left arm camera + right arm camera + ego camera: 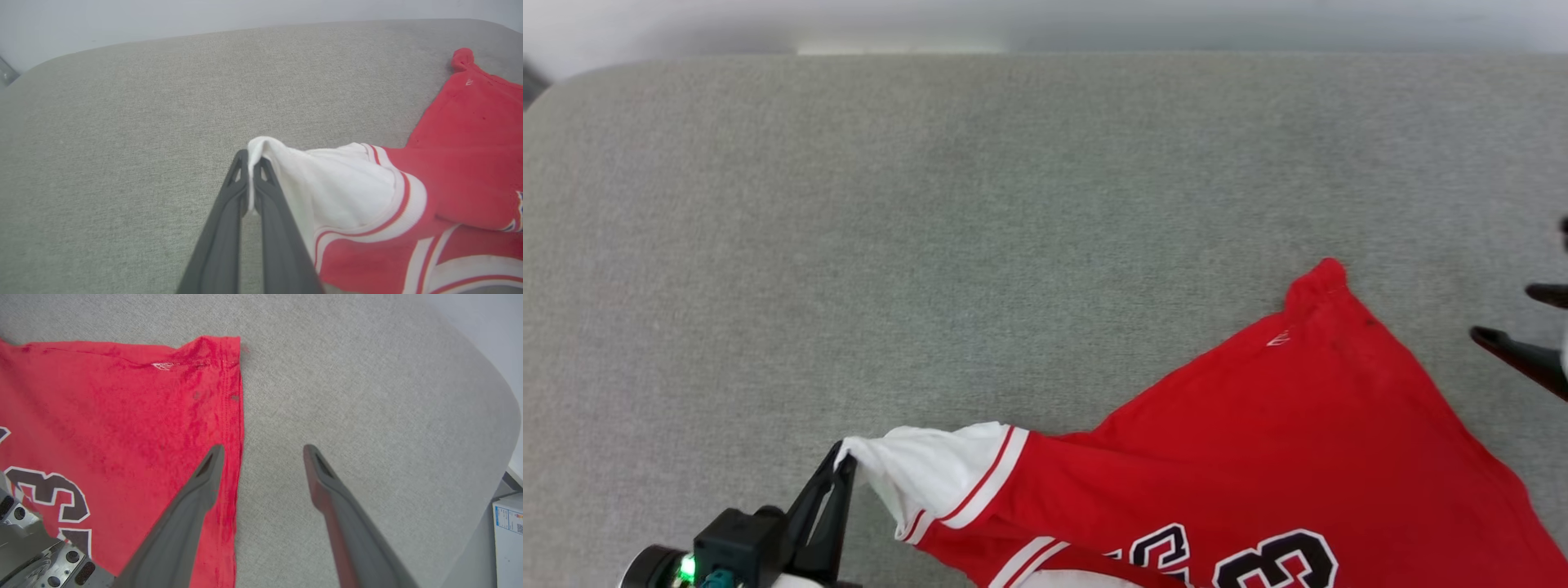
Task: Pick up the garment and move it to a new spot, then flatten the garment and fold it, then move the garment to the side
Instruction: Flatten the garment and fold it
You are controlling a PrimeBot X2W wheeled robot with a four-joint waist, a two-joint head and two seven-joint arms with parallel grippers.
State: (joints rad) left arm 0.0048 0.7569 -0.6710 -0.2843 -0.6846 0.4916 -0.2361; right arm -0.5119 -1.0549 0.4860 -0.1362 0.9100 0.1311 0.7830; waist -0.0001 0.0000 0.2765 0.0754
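1. The left gripper [843,467] is clamped tight on the tip of the white sleeve [931,465], with cloth pinched between its two dark fingers; the left wrist view shows the jaws pressed together on that fold [250,161].
2. The right gripper [1515,320] stands wide open and holds nothing. In the right wrist view [263,451] one finger [204,477] lies over the garment's red side hem, and the other finger [327,477] is over bare grey cloth.
3. The garment [1298,433], a red jersey T-shirt, lies on the grey fabric-covered surface [931,204], along its near edge and toward its right side.
4. The sleeve, edged in red-and-white striped trim, stretches left from the red body to the left gripper.
5. A bunched red hem corner [1327,278] points toward the far edge, near the right gripper but apart from it.
6. A black numeral 3 [1278,563] outlined in white shows at the near edge.
7. The surface's left half and far part are bare.
8. Past a rounded corner of the surface, the right wrist view shows a white box [506,539] with a blue label.
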